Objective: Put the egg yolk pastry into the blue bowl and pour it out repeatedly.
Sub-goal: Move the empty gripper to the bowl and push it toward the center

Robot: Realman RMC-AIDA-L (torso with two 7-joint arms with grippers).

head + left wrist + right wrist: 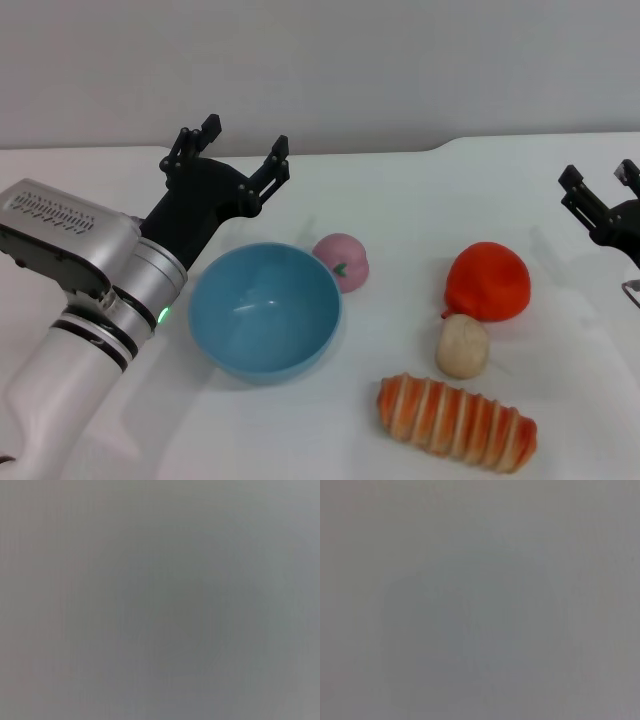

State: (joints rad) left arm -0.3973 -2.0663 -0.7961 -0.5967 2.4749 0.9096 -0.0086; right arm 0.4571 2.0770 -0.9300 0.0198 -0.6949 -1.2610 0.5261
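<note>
The blue bowl (265, 308) stands upright and empty on the white table, left of centre in the head view. The egg yolk pastry (462, 346), a small pale beige lump, lies on the table to the bowl's right, just in front of the red fruit (488, 281). My left gripper (240, 150) is open and holds nothing; it hovers behind the bowl's far left rim. Over at the right edge my right gripper (601, 186) stands open, apart from all objects. Both wrist views show only plain grey.
A pink ball with a green mark (343, 262) touches the bowl's far right rim. A long orange-striped bread loaf (456, 422) lies near the front, just in front of the pastry. The white table's (400, 190) far edge meets a grey wall.
</note>
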